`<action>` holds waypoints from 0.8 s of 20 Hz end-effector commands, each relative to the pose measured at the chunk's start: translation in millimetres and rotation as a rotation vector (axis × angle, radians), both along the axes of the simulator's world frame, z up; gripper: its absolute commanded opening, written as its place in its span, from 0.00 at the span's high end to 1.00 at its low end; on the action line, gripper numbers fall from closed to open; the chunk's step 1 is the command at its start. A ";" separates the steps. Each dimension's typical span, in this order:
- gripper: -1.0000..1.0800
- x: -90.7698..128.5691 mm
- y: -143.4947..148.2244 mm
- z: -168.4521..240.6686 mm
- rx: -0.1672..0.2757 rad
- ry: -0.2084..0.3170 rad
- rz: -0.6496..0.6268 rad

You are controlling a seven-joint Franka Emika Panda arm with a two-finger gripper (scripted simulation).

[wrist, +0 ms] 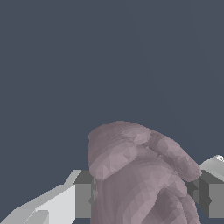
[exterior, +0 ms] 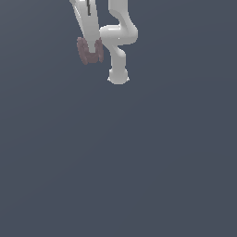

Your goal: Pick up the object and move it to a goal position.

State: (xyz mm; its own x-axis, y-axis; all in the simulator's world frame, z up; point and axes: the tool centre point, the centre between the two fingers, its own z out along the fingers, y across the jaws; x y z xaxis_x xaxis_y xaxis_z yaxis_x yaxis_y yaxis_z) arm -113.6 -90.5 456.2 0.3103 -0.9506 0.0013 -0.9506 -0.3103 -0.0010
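The object (exterior: 89,52) sat in the upper left of the exterior view, directly below the descending white arm (exterior: 121,37) and partly covered by the arm's end. In the wrist view the object (wrist: 135,175) filled the lower centre of the frame, with the gripper (wrist: 146,199) around it: one grey finger pad (wrist: 83,194) lay against one flank and the other pad (wrist: 210,197) lay against the opposite flank. The jaws appeared closed onto the object, both pads seeming to touch it. Whether the object rested on a surface or hung free could not be determined; the uniform slate background (exterior: 139,162) gave no shadow or contact cue.

Handling assessment: the object was a dull mauve-brown, lumpy body with rounded lobes. It was judged rigid and light, as it was narrower than the jaw span. The faceted, curved flanks offered no flat faces, so slippage or rotation under the pads was a probable risk. The recommended hold was across the broad lower mass, below the lobes, where the pads were placed. No goal marker was visible in either view.
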 end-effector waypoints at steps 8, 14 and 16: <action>1.00 -6.1 -2.4 50.4 0.001 0.001 0.002; 1.00 -6.2 -2.9 58.5 0.001 0.001 0.003; 1.00 -5.8 -3.0 57.6 0.001 0.001 0.003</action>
